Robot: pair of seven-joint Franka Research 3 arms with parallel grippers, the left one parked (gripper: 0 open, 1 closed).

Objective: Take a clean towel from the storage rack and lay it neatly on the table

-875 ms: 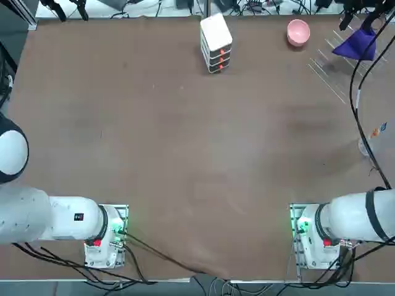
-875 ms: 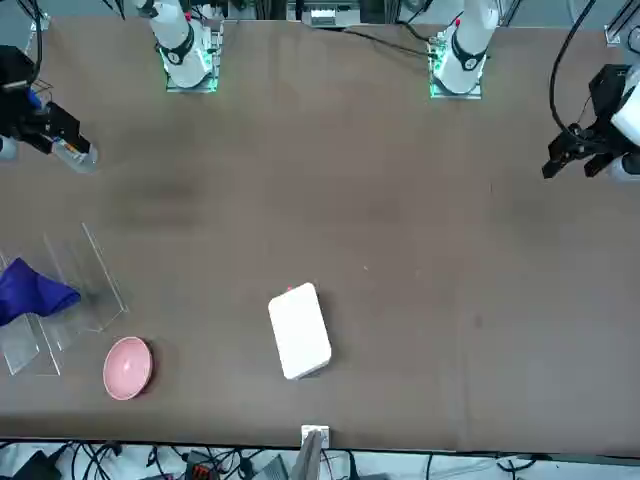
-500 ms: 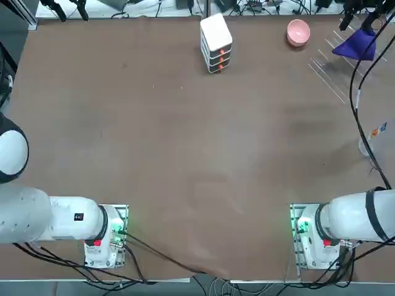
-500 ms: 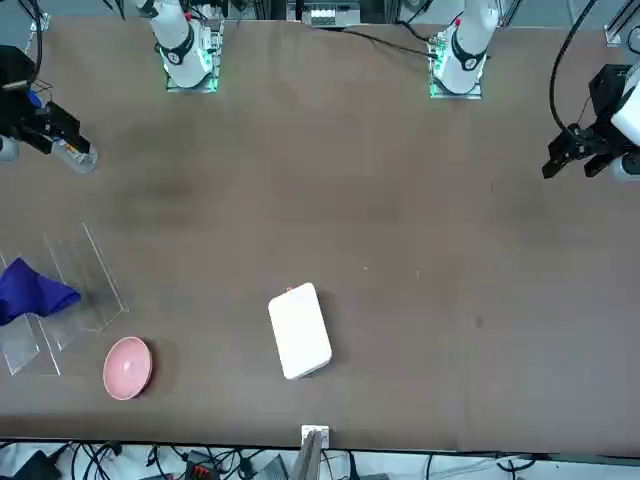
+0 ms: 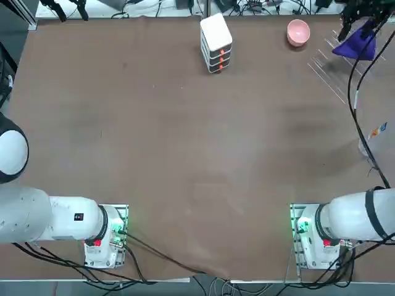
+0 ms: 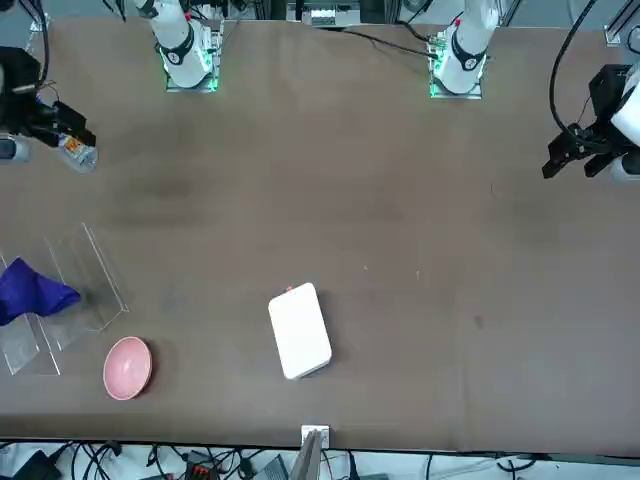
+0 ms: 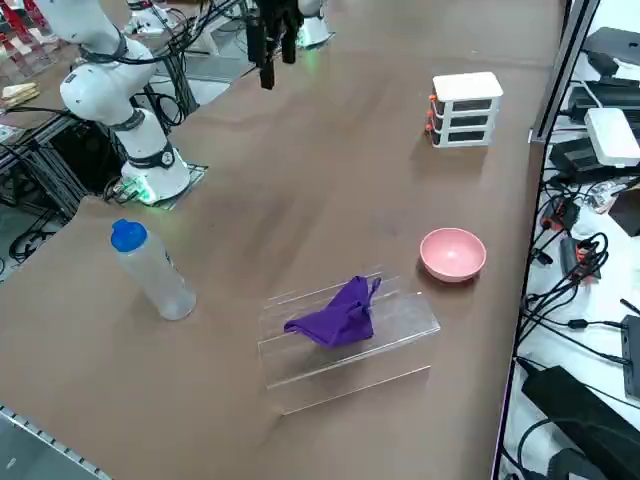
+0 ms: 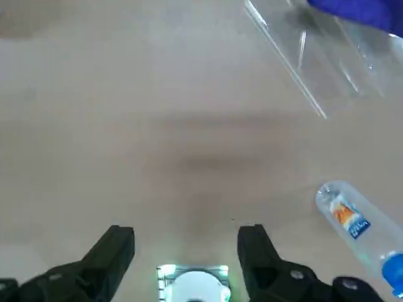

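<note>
Your right hand hangs raised above the bench, with its two black fingers apart and nothing between them. In the right wrist view you look past them at the bare brown surface below, with the rack and a bottle in view.

The towel, a soft purple-blue cloth, lies crumpled on the storage rack, a see-through, stepped piece of clear plastic panels. You can see the cloth bunched up, with a corner sticking up, and none of it is spread on the bench. Your hand is apart from both cloth and rack.

Just beside the rack you have a round pink bowl, upright and apart from it. Farther along the same end of the bench stands a white stacked box with orange marks, well apart from the rack, with the bowl between them.

On the robot's side of the rack is a clear plastic bottle with a blue cap and a small label; it touches neither the rack nor the hand. Black cables cross your overhead view in front of the rack and pass near the cloth there.
</note>
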